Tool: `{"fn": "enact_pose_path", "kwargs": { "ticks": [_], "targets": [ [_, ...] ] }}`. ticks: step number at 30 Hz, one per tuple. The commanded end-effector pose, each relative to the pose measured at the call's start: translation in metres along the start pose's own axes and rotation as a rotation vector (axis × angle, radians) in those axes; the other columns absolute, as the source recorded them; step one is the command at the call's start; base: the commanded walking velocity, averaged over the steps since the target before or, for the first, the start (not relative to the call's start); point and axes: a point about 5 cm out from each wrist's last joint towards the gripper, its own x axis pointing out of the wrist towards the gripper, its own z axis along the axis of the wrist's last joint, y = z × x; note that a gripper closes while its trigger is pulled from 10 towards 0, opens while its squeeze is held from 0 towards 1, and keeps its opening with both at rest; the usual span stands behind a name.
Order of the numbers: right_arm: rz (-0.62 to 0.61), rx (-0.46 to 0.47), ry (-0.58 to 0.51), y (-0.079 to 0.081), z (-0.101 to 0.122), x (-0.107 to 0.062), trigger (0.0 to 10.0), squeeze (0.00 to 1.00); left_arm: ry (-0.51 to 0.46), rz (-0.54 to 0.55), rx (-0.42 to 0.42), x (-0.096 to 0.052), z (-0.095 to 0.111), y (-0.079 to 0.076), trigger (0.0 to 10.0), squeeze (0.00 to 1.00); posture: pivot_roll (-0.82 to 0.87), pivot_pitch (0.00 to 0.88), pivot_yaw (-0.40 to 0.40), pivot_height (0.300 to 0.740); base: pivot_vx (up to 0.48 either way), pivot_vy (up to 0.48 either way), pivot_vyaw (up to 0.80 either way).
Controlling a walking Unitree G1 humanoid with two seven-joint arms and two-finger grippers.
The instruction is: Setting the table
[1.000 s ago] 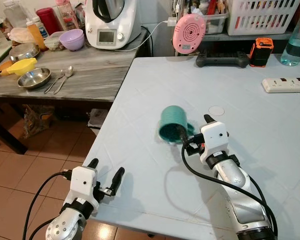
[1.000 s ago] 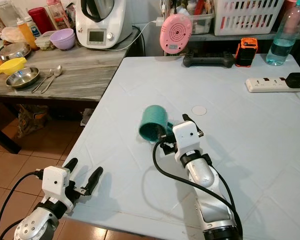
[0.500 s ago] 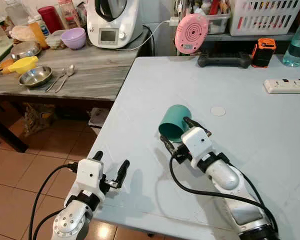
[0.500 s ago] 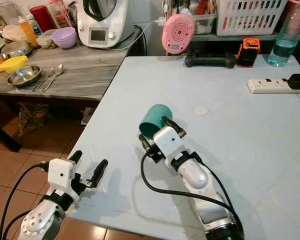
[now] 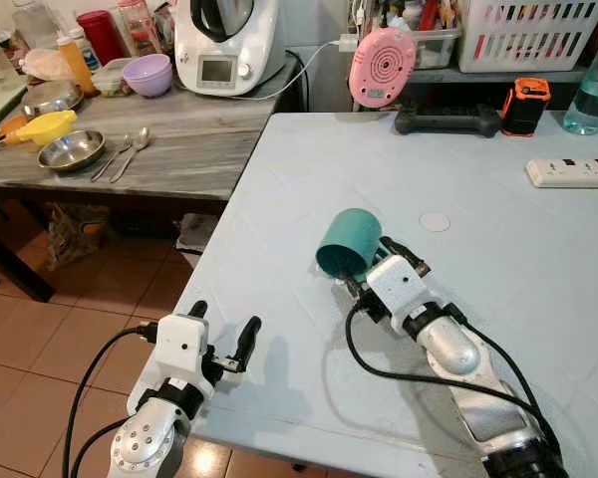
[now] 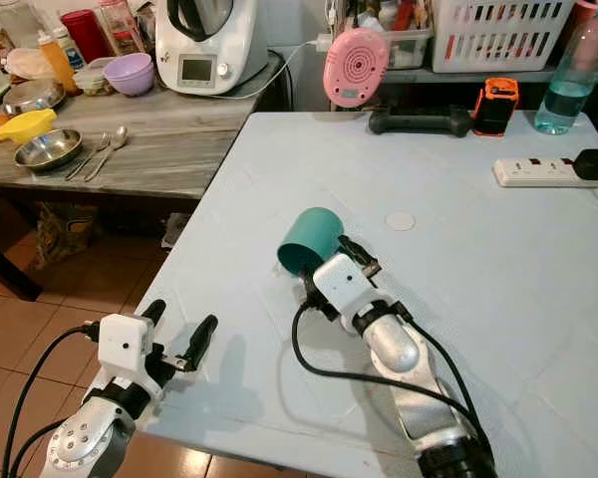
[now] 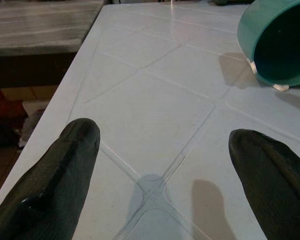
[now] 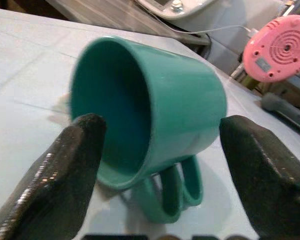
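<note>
A teal mug (image 5: 347,240) lies tilted on its side on the pale blue table (image 5: 498,299), its mouth toward the near left and its handle against the table top. My right gripper (image 5: 375,266) is open at the near right side of the mug. In the right wrist view the mug (image 8: 155,110) lies between the two spread black fingers (image 8: 65,170), their tips overlapping its edges on both sides. My left gripper (image 5: 225,319) is open and holds nothing at the table's near left edge. Its wrist view looks across the table top, with the mug (image 7: 280,45) farther off.
A small white disc (image 5: 435,221) lies to the right of the mug. At the table's far side are a pink round device (image 5: 381,66), a black controller (image 5: 447,120), a power strip (image 5: 570,172) and a bottle. A wooden counter (image 5: 179,149) on the left holds steel bowls (image 5: 70,151), spoons and an appliance.
My right wrist has rolled and its arm has dropped lower at the near right side of the mug, which has tipped a little. The left gripper has risen slightly and moved forward over the table.
</note>
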Motion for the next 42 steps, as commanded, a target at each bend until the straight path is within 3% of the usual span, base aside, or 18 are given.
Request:
{"fn": "enact_pose_path", "kwargs": {
  "ticks": [1, 2, 13, 30, 34, 36, 42],
  "targets": [
    [-0.022, 0.005, 0.001, 0.000, 0.001, 0.005, 0.7, 0.00, -0.002, 0.021, 0.002, -0.001, 0.003, 0.004, 10.0, 0.00, -0.14, 0.056, 0.112, 0.740, 0.000, 0.000, 0.00],
    [-0.026, 0.010, 0.002, 0.000, 0.001, 0.006, 0.0, 0.00, -0.001, 0.021, 0.003, -0.001, 0.003, 0.004, 10.0, 0.00, -0.14, 0.056, 0.112, 0.740, 0.000, 0.000, 0.00],
    [-0.090, 0.051, -0.003, 0.000, 0.007, 0.029, 0.0, 0.00, 0.014, 0.028, 0.003, -0.002, -0.004, 0.011, 10.0, 0.00, -0.13, 0.059, 0.121, 0.740, 0.000, 0.000, 0.00],
    [-0.156, 0.166, 0.044, -0.013, 0.002, 0.030, 0.0, 0.00, -0.004, 0.011, 0.007, -0.002, 0.002, 0.011, 10.0, 0.00, -0.13, 0.057, 0.121, 0.740, 0.000, 0.000, 0.00],
    [-0.171, 0.193, 0.062, -0.016, -0.001, 0.029, 0.0, 0.00, -0.034, -0.057, -0.040, -0.001, 0.006, 0.005, 10.0, 0.00, -0.14, 0.055, 0.121, 0.740, 0.000, 0.000, 0.00],
    [-0.173, 0.200, 0.065, -0.017, -0.002, 0.030, 0.0, 0.00, -0.040, -0.134, -0.114, -0.002, 0.009, -0.003, 10.0, 0.00, -0.14, 0.054, 0.120, 0.740, 0.000, 0.000, 0.00],
    [-0.172, 0.207, 0.067, -0.017, 0.000, 0.032, 0.0, 0.00, -0.020, -0.289, -0.125, -0.004, 0.015, -0.017, 10.0, 0.00, -0.14, 0.050, 0.117, 0.740, 0.000, 0.000, 0.00]
  ]
}}
